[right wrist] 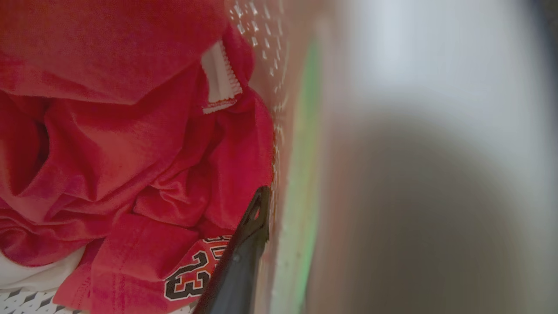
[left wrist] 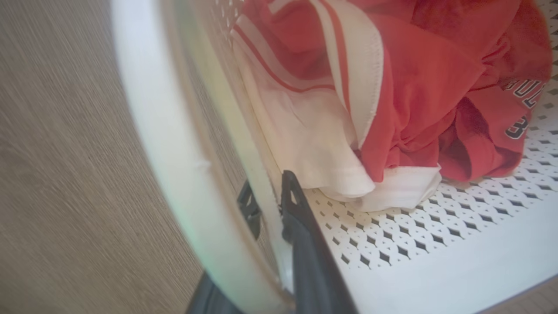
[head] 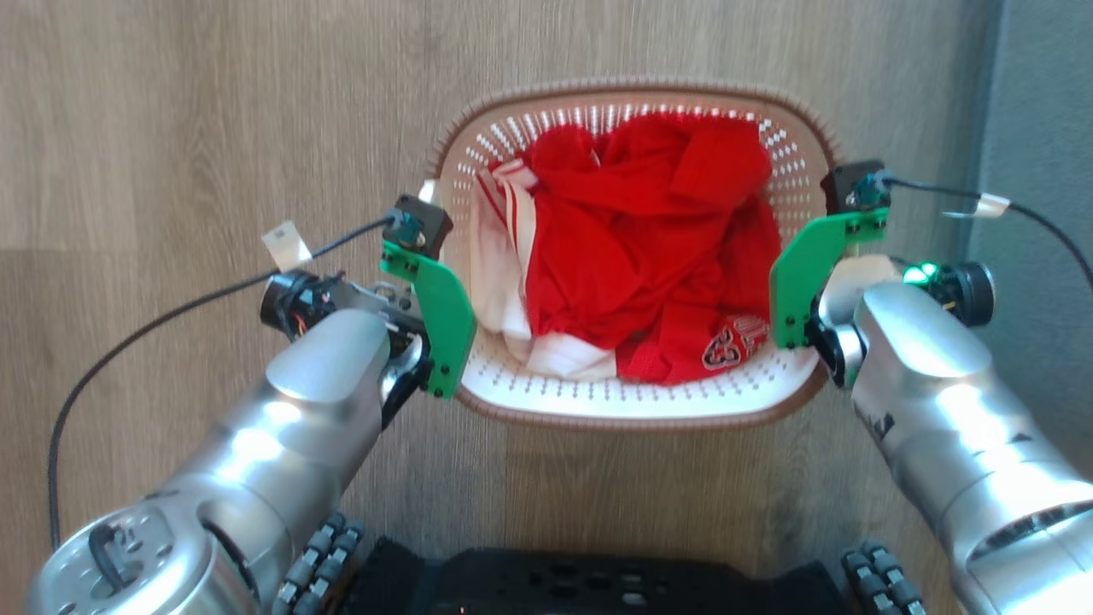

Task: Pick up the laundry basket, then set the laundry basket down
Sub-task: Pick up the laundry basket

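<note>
The laundry basket, white perforated plastic with a brown braided rim, sits in the middle of the head view, holding red-and-white clothes. My left gripper is at its left side under a green plate. In the left wrist view, the left gripper is shut on the basket wall, with one dark finger inside and the other outside. My right gripper is at the basket's right side. In the right wrist view its inner finger lies flat against the wall, and the blurred rim hides the outer one.
Wood-grain floor surrounds the basket. A grey surface runs down the right edge. My black base lies along the bottom, just behind the basket. Thin black cables trail out from both wrists.
</note>
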`<state>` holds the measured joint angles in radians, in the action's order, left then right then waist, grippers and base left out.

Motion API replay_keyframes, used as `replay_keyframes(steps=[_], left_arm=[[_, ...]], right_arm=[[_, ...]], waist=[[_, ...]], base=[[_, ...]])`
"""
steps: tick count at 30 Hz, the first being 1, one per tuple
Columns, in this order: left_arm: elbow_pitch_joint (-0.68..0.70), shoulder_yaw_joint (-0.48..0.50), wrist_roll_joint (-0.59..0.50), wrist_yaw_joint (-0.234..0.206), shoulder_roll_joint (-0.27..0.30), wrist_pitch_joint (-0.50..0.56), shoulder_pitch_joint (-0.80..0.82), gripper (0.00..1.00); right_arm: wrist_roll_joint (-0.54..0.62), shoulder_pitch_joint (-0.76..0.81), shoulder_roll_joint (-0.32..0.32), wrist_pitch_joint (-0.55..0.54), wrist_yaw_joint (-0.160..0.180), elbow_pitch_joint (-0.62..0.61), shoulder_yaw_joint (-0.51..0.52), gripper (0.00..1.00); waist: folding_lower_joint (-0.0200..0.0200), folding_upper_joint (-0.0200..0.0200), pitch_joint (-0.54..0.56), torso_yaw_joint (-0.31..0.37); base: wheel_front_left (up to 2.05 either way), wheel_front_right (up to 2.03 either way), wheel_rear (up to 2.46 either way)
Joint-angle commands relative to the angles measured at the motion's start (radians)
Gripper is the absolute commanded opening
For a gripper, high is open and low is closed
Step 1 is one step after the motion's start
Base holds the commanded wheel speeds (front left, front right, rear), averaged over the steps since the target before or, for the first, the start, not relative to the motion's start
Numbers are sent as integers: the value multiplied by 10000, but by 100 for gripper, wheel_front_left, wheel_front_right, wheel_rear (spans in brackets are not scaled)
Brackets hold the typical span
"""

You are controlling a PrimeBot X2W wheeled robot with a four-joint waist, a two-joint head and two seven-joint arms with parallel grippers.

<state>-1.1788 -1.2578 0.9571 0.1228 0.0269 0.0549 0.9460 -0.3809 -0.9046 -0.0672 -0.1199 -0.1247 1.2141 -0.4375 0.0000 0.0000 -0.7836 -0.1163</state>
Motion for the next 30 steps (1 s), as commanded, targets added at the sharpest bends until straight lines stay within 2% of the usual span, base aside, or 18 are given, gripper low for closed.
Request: replay_keyframes(steps=[1,8,14,30], left_arm=[[172,-198,-343,76,252,24,-181,0],[722,-220,-647,77,649,846,-835,0],[1131,-223,-654,78,1070,1020,-1220,0],[2059,-224,-628,78,1841,1551,-2597,0]], right_arm=[[118,559,170,-87,-60,-159,-462,0],[-637,1168,170,-1116,-60,-597,-1245,0],[-1271,1740,170,-1620,-60,-946,-1879,0],[-2473,3180,170,-1382,-60,-1656,-3047,0]], waist=[[0,0,433,78],[0,0,1728,312],[0,0,2876,428],[0,0,5367,351]], base=[[0,0,0],[0,0,0],[0,0,0],[0,0,0]])
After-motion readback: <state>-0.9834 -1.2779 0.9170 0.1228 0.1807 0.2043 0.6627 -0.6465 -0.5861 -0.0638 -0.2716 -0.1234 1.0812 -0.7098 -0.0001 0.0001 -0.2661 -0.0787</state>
